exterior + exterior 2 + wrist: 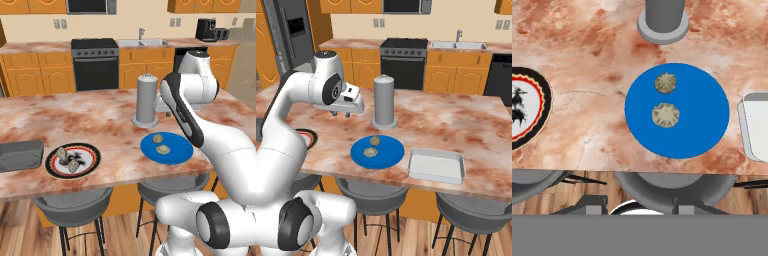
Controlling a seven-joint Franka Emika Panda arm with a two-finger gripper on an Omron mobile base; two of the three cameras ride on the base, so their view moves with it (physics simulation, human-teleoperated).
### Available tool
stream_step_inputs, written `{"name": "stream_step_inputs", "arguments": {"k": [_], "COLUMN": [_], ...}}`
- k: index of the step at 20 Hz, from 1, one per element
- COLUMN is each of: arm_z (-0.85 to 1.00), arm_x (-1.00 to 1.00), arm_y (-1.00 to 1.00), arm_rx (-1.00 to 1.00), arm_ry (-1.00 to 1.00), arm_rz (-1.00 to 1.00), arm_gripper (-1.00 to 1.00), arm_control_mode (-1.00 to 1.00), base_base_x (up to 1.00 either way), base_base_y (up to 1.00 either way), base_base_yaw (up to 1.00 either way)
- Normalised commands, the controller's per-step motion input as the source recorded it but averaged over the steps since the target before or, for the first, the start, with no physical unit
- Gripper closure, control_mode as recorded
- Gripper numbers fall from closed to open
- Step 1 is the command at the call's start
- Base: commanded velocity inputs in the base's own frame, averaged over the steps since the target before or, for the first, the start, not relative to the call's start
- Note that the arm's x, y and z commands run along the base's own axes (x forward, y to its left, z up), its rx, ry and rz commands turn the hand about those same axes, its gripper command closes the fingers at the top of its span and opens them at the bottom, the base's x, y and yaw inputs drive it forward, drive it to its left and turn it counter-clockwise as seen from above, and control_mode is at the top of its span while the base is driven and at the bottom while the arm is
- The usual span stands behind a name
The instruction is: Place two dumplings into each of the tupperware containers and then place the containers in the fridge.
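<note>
1. Four dumplings in all: two on the blue plate (166, 148), two on the white plate (73, 160).
2. On the blue plate, one dumpling (665, 82) lies nearer the grey cylinder (147, 100), the other dumpling (665, 115) nearer the counter's front edge; apart, not touching (both roundish lumps, no clear long axis).
3. On the white plate, a dumpling (62, 152) and another dumpling (73, 167) lie close together beside the dark figure painted there.
4. Two trays: the dark tray (20, 155) sits just left of the white plate at the counter's front, long side running along the counter edge.
5. The pale tray (436, 165) sits just right of the blue plate, near the front edge, long side also along the edge; it holds nothing.
6. The fridge (291, 35) stands at the back left in the right base view, door shut.
7. The gripper (341, 114) hangs above the counter (100, 120), left of the cylinder and behind the blue plate; it grasps nothing (whether its jaws are parted I cannot tell).
8. Three stools (75, 202) stand under the counter's front.
</note>
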Motion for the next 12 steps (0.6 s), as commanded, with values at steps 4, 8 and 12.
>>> {"name": "stream_step_inputs", "arguments": {"k": [4,8,12], "arm_z": [-0.07,-0.49,-0.74], "arm_x": [0.0,0.05,0.35], "arm_y": [-0.04,-0.43,-0.35], "arm_rx": [0.0,0.0,0.0], "arm_ry": [0.04,0.03,0.07], "arm_rz": [0.01,0.0,0.0], "arm_gripper": [-1.0,-1.0,-1.0], "arm_control_mode": [-1.0,-1.0,-1.0], "base_base_x": [0.0,0.0,0.0], "base_base_y": [0.0,0.0,0.0], "base_base_yaw": [0.0,0.0,0.0]}}
